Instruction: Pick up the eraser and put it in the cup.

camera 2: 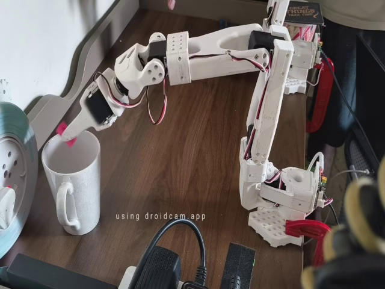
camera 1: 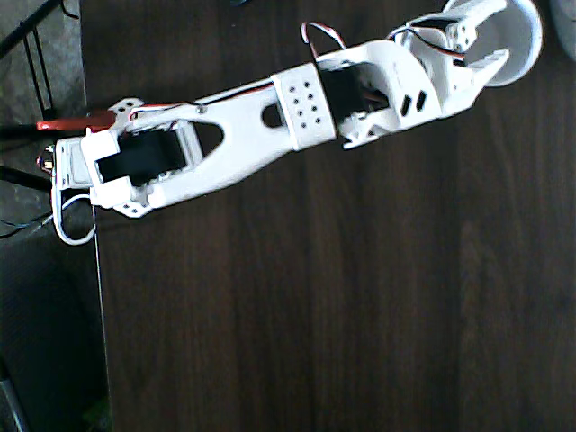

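Note:
In the fixed view the white arm stretches left across the dark wooden table. Its gripper (camera 2: 66, 136) hangs tilted down just above the mouth of the white cup (camera 2: 75, 186), which here shows a handle on its near side. The gripper is open, and the tiny pink-red eraser (camera 2: 62, 128) peeks out at the fingertips over the cup's rim. In the overhead view the gripper (camera 1: 481, 22) lies over the cup (camera 1: 522, 45) at the top right, and the fingers hide the eraser.
A grey disc (camera 2: 12, 168) stands left of the cup by the wall. A black power adapter with its cable (camera 2: 161, 265) lies at the front edge. The arm's base (camera 2: 283, 198) is clamped on the right. The table's left edge (camera 1: 97, 288) drops off. A white vessel sliver (camera 1: 567, 27) sits at the top right.

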